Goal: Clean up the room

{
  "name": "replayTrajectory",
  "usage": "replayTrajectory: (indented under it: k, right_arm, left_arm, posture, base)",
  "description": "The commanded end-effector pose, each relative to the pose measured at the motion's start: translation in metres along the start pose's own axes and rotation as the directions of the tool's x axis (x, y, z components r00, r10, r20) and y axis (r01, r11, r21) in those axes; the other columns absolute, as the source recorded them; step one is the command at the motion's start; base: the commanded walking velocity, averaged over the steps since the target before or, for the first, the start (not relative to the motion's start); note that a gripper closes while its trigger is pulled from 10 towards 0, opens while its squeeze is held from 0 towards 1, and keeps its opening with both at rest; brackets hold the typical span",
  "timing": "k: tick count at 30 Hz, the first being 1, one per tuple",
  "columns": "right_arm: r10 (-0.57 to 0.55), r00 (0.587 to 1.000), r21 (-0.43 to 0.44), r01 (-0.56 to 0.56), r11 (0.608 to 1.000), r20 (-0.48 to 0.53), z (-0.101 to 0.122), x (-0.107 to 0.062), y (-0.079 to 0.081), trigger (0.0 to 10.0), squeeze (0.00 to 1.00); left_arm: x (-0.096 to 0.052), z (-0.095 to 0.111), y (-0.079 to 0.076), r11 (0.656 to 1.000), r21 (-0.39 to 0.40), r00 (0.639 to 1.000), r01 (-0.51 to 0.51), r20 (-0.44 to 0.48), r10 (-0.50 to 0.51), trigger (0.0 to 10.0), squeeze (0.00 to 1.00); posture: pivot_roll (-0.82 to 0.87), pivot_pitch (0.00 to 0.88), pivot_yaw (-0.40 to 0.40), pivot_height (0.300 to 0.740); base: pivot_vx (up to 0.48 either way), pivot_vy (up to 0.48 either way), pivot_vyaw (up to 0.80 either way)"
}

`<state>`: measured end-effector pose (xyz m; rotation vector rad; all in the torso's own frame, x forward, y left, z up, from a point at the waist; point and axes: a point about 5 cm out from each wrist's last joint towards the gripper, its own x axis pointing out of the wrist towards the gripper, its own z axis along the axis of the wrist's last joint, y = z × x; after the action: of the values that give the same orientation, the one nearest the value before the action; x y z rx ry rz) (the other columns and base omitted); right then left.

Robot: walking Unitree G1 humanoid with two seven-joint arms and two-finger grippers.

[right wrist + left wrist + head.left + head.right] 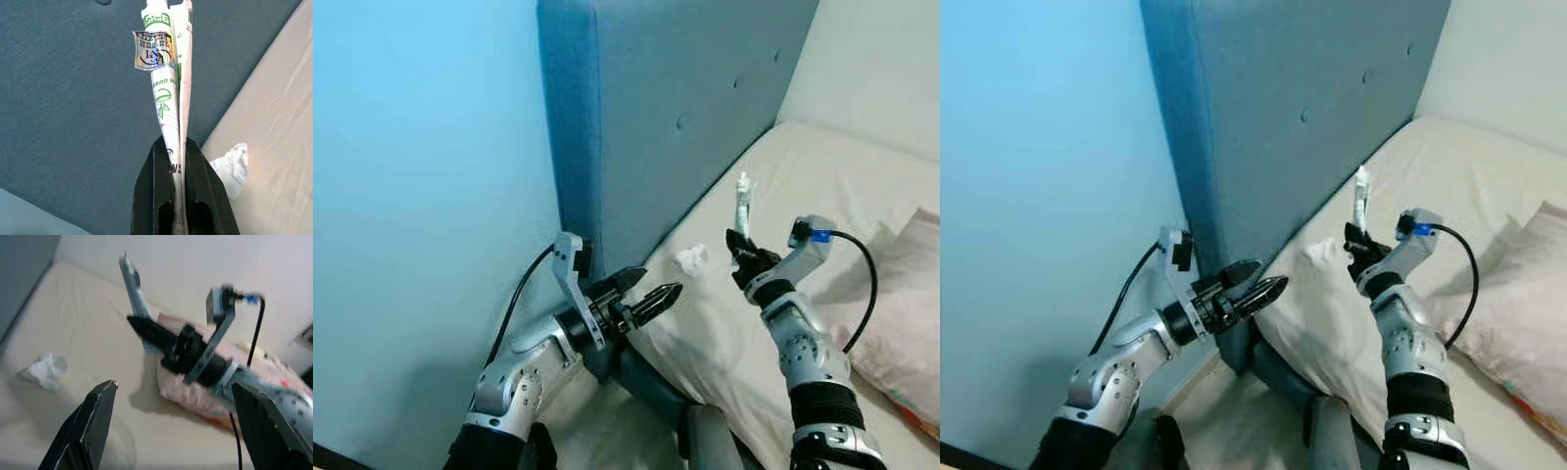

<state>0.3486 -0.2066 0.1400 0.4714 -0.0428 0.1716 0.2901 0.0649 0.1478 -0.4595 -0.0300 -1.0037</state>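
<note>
A light blue wall (421, 176) is seen beside a tufted blue headboard (666, 108), with a cream-sheeted mattress (822, 186) against it and a pinkish pillow (901, 313) across the mattress from it.

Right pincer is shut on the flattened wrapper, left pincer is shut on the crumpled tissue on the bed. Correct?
Not quite. The left pincer is open and holds nothing; the left wrist view shows the crumpled tissue lying loose on the bed. The right pincer is indeed shut on the flattened wrapper.
</note>
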Motion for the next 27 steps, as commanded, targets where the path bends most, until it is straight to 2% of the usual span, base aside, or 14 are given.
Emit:
replayTrajectory:
  k: [1, 6, 8, 11, 15, 27]
  right_arm:
    - [-0.032, 0.999, -0.011, 0.031, 0.999, -0.038, -0.01, -0.004, -0.005, 0.0, 0.0]
    - [-0.05, 0.997, -0.014, 0.049, 0.999, -0.061, -0.016, -0.006, -0.008, 0.0, 0.0]
    - [-0.075, 0.992, -0.022, 0.073, 0.997, -0.097, -0.024, -0.009, -0.013, 0.0, 0.0]
    - [-0.09, 0.988, -0.025, 0.087, 0.996, -0.124, -0.032, -0.012, -0.017, 0.0, 0.0]
    - [-0.104, 0.983, -0.036, 0.1, 0.994, -0.149, -0.038, -0.015, -0.02, 0.0, 0.0]
    - [-0.141, 0.977, -0.052, 0.134, 0.99, -0.159, -0.041, -0.018, -0.027, 0.0, 0.0]
  left_arm:
    - [-0.007, -0.01, 0.003, 1.0, -0.006, 0.999, -0.008, -0.036, 0.008, 10.0, 0.0]
    - [-0.011, -0.016, 0.007, 1.0, -0.012, 0.998, -0.028, -0.063, 0.027, 10.0, 0.0]
    - [-0.019, -0.029, 0.014, 0.997, 0.0, 0.986, -0.076, -0.149, 0.075, 10.0, 0.0]
    - [-0.025, -0.036, 0.019, 0.994, 0.006, 0.978, -0.105, -0.179, 0.105, 10.0, 0.0]
    - [-0.029, -0.036, 0.022, 0.992, -0.002, 0.98, -0.128, -0.155, 0.126, 10.0, 0.0]
    - [-0.027, -0.038, 0.018, 0.997, -0.004, 0.988, -0.081, -0.13, 0.08, 10.0, 0.0]
  posture:
    - [-0.06, 0.073, 0.026, 0.596]
    - [-0.06, 0.072, 0.026, 0.606]
    - [-0.06, 0.073, 0.024, 0.616]
    - [-0.06, 0.073, 0.022, 0.626]
    - [-0.06, 0.074, 0.021, 0.636]
    - [-0.06, 0.074, 0.024, 0.671]
  base:
    - [0.0, 0.0, 0.0]
    - [0.0, 0.0, 0.0]
    - [-0.24, 0.0, 0.0]
    - [-0.48, 0.0, 0.0]
    - [-0.48, 0.0, 0.0]
    - [0.0, 0.0, 0.0]
